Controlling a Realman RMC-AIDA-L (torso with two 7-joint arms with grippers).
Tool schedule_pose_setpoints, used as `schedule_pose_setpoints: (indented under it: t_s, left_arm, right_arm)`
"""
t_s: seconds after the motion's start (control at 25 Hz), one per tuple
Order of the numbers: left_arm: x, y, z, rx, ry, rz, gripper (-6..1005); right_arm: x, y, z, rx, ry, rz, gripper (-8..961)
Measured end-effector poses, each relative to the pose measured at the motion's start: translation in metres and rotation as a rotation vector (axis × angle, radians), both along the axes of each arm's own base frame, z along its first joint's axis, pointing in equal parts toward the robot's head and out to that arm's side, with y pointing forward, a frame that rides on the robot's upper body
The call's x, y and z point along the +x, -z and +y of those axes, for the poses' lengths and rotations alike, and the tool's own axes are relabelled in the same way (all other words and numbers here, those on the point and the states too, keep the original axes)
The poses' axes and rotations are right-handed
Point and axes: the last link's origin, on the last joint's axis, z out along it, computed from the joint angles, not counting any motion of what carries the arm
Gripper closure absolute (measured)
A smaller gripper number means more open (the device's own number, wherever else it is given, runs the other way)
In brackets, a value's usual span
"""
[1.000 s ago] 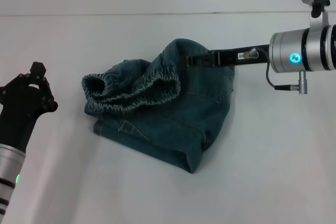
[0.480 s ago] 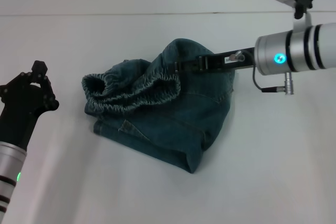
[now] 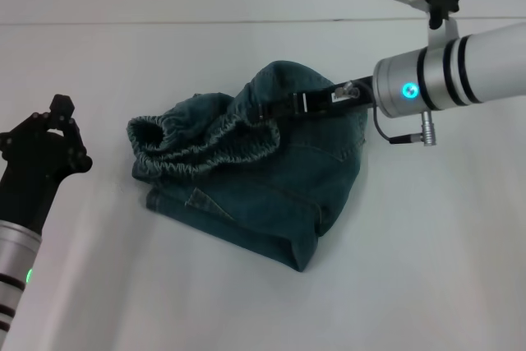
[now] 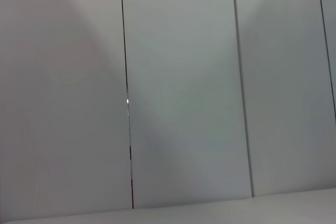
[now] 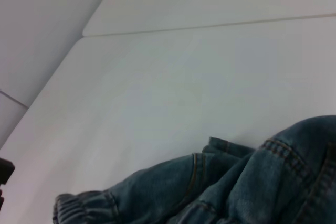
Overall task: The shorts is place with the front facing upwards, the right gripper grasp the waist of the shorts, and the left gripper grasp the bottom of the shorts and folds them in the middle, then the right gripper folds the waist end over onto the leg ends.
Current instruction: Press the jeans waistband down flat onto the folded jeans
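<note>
The denim shorts [image 3: 263, 195] lie bunched in the middle of the white table [image 3: 427, 244], with a raised hump at the back. The ruffled waist of the shorts [image 3: 205, 139] curls up on the left side. A hemmed corner of the leg ends [image 3: 297, 259] points toward me. My right gripper [image 3: 269, 113] reaches in from the right, open over the fabric at the right end of the waistband. In the right wrist view the shorts [image 5: 252, 187] fill the lower part and the waistband [image 5: 79, 205] shows at the edge. The left gripper [image 3: 59, 108] stands shut at the far left, apart from the shorts.
The left wrist view shows only grey wall panels [image 4: 178, 93]. A seam [image 3: 164, 22] marks the table's far edge against another white tabletop. The left arm [image 3: 20, 228] rises from the near left corner.
My right gripper has moved left and slightly down across the shorts, toward the ruffled waistband. The shorts' outline has barely shifted. The left arm has not moved.
</note>
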Motion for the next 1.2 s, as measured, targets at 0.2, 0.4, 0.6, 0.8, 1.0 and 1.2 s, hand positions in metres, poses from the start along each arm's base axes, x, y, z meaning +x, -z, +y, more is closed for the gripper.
schedule_pose_setpoints:
  t_s: [0.2, 0.4, 0.6, 0.8, 1.0, 1.2]
  left_arm:
    - [0.000, 0.000, 0.000, -0.001, -0.001, 0.000, 984]
    - [0.000, 0.000, 0.000, 0.001, 0.001, 0.000, 984]
    - [-0.003, 0.000, 0.001, -0.007, -0.012, 0.010, 985]
    - [-0.005, 0.000, 0.001, -0.009, -0.023, 0.015, 985]
    - [-0.006, -0.001, 0.002, -0.012, -0.024, 0.020, 985]
    - [-0.007, -0.001, 0.004, -0.017, -0.027, 0.030, 984]
  right_arm:
    - [-0.009, 0.008, 0.004, 0.010, 0.019, 0.024, 25]
    - [-0.019, 0.006, 0.014, 0.065, 0.028, 0.073, 25]
    - [-0.018, 0.014, 0.018, 0.090, 0.048, 0.064, 25]
    - [-0.016, 0.020, 0.017, 0.112, 0.082, 0.104, 26]
    - [-0.020, 0.013, 0.020, 0.125, 0.068, 0.133, 26]
    - [-0.007, -0.018, 0.018, 0.105, 0.142, 0.221, 25]
